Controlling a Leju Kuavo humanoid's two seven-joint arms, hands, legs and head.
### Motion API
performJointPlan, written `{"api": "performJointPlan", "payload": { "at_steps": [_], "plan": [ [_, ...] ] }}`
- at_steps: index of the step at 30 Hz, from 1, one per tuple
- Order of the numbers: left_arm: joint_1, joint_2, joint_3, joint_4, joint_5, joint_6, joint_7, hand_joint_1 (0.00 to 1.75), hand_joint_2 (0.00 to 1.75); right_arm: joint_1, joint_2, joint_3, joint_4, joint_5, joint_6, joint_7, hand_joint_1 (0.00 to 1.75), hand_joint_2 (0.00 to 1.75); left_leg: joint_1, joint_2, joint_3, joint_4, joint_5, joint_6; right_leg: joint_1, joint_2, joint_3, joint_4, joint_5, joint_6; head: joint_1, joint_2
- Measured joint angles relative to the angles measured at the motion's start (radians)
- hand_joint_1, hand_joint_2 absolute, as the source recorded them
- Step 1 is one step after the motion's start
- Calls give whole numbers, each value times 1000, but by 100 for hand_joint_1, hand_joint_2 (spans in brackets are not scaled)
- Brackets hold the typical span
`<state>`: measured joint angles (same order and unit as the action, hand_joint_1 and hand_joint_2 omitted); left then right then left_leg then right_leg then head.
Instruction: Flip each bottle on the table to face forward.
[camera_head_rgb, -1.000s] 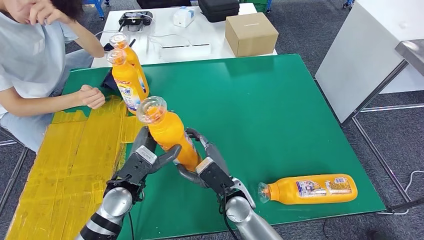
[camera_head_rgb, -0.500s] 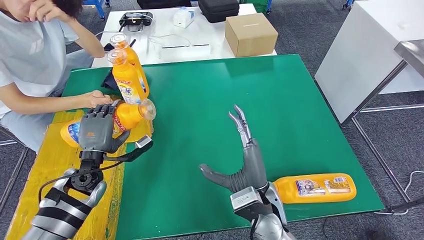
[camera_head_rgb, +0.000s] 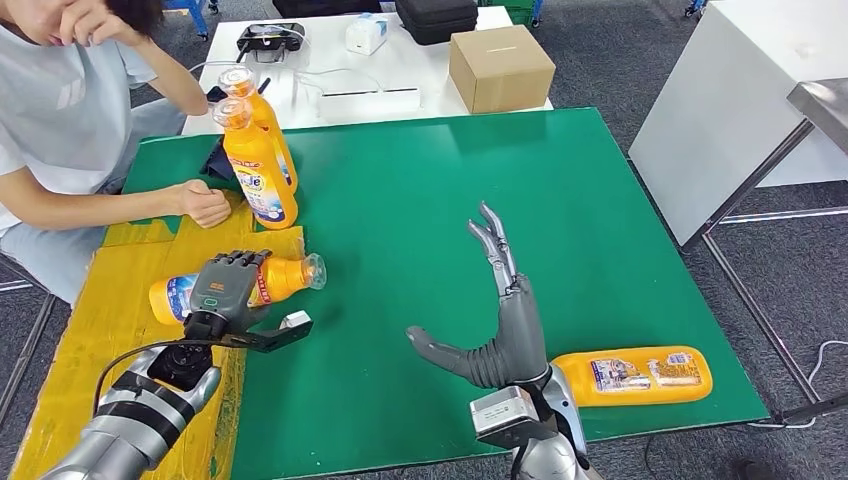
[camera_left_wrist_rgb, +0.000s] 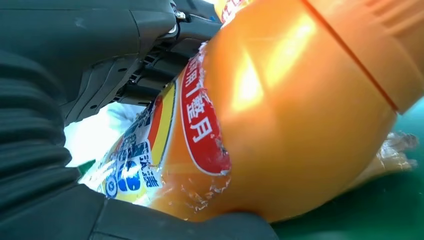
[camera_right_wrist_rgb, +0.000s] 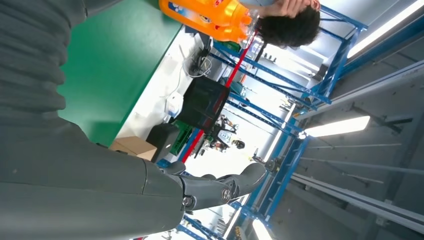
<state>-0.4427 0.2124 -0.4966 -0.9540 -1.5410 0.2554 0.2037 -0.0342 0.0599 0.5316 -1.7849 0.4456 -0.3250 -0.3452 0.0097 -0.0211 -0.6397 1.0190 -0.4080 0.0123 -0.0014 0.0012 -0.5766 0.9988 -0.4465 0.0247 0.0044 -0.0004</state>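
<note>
Head view. The left hand (camera_head_rgb: 226, 288) grips an orange bottle (camera_head_rgb: 243, 285) held on its side just above the yellow-taped strip (camera_head_rgb: 120, 330) of the green counter (camera_head_rgb: 420, 200), cap toward the centre. The right hand (camera_head_rgb: 498, 318) is raised above the counter, fingers (camera_head_rgb: 492, 240) spread, holding nothing. A second bottle (camera_head_rgb: 630, 372) lies near the front edge; two upright bottles (camera_head_rgb: 258, 165) stand beside a seated person's fist (camera_head_rgb: 207, 206).
</note>
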Motion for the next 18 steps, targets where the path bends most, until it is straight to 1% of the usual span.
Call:
{"api": "performJointPlan", "payload": {
  "at_steps": [2,4,11,18],
  "plan": [
    [-7,-15,14,29,6,2,1,59,175,0,0,0,0,1,0,0,0,175,0,0,0,0,0,0,0,0,0,0,0,0,0,0],
    [-13,-28,29,54,11,2,3,0,175,0,0,0,0,3,0,1,0,175,0,0,0,0,0,0,0,0,0,0,0,0,0,0],
    [-24,-61,75,125,15,-7,20,0,175,0,0,0,0,16,1,10,0,175,0,0,0,0,0,0,0,0,0,0,0,0,0,0],
    [-18,-82,121,137,48,84,9,0,175,0,-6,0,0,39,2,18,0,175,0,0,0,0,0,0,0,0,0,0,0,0,0,0]
  ]
}}
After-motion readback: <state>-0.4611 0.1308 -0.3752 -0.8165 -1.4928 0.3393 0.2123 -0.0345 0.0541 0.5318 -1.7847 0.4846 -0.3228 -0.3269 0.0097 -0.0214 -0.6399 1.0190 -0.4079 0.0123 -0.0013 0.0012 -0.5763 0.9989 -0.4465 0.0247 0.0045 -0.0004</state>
